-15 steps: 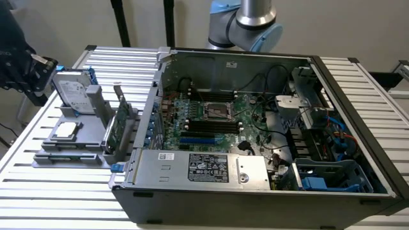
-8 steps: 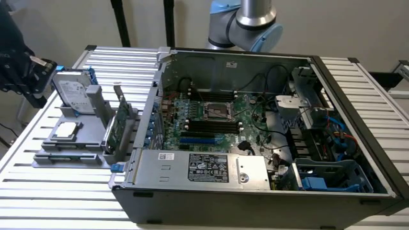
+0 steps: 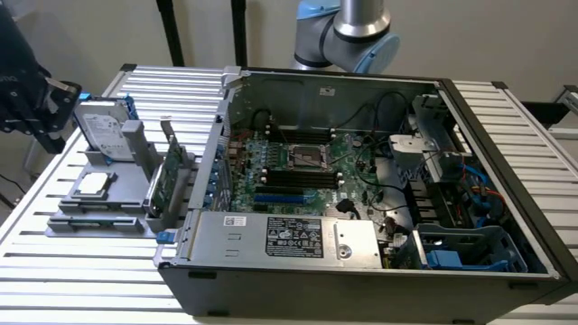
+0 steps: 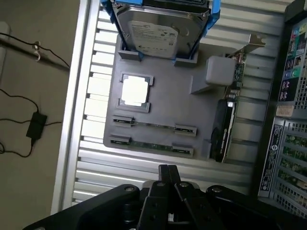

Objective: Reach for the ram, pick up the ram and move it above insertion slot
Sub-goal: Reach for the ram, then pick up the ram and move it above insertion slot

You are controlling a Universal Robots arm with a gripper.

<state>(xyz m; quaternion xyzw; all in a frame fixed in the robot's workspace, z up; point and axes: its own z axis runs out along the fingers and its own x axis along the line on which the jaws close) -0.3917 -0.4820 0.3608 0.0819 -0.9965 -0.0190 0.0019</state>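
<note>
The ram (image 4: 151,145) is a thin green stick lying in the outer groove of a grey holder (image 4: 168,108), clipped at both ends. My gripper (image 4: 168,173) hangs above the slatted table just short of that groove, its two black fingers pressed together with nothing between them. In the exterior view the gripper (image 3: 43,125) hovers at the far left, above and beside the holder (image 3: 99,203), apart from the ram. The open computer case (image 3: 361,189) holds the motherboard with long black memory slots (image 3: 302,177) near its middle.
On the holder also stand a silver hard drive (image 4: 160,31) in blue brackets, a square processor (image 4: 134,90) and an upright green expansion card (image 4: 226,129). A cable and adapter (image 4: 36,125) lie on the floor beyond the table's edge. The case wall (image 3: 203,169) rises between holder and motherboard.
</note>
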